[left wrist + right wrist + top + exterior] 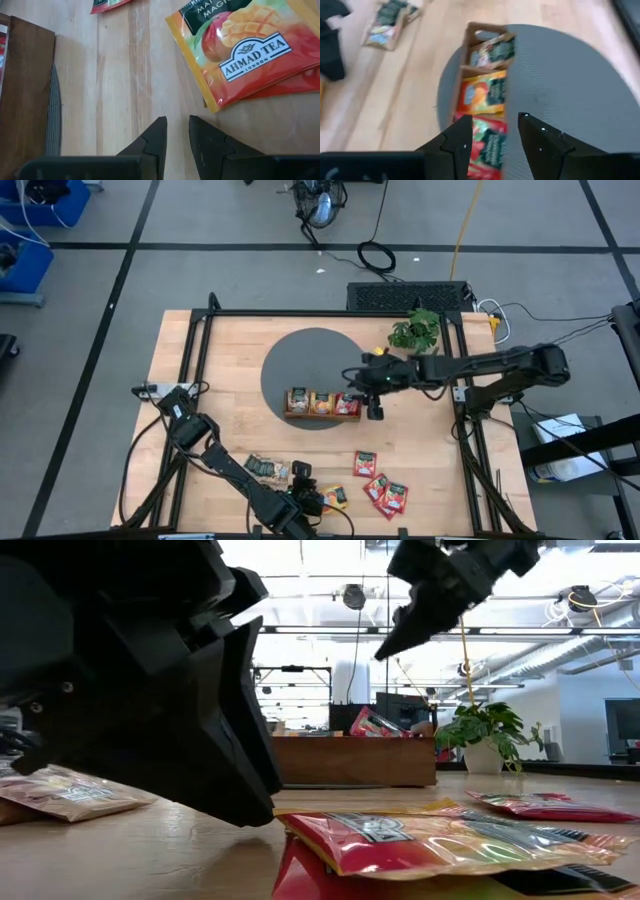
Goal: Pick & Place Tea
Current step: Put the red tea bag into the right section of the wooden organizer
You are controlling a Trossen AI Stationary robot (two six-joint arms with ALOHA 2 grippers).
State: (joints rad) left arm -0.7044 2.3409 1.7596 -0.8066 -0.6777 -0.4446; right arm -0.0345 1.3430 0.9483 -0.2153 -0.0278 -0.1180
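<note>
Tea sachets lie flat on the wooden table near its near edge: dark green ones [265, 470], an orange-yellow one [335, 498] and red ones [385, 493]. More sachets stand in the wooden tray [322, 415] on the grey round mat [310, 355]. My left gripper [308, 492] sits low over the table, its fingers slightly apart and empty; the orange-yellow sachet [240, 50] lies just ahead of it [177, 127]. My right gripper [375, 408] hovers open and empty above the tray's right end; in its wrist view [495, 125] the fingers straddle the red compartment [487, 145].
A small potted plant [415, 330] stands at the mat's far right. A black frame [200, 360] runs along the table's edges, with cables on the right. The low view shows a sachet [430, 835] close in front and the tray [350, 760] farther back.
</note>
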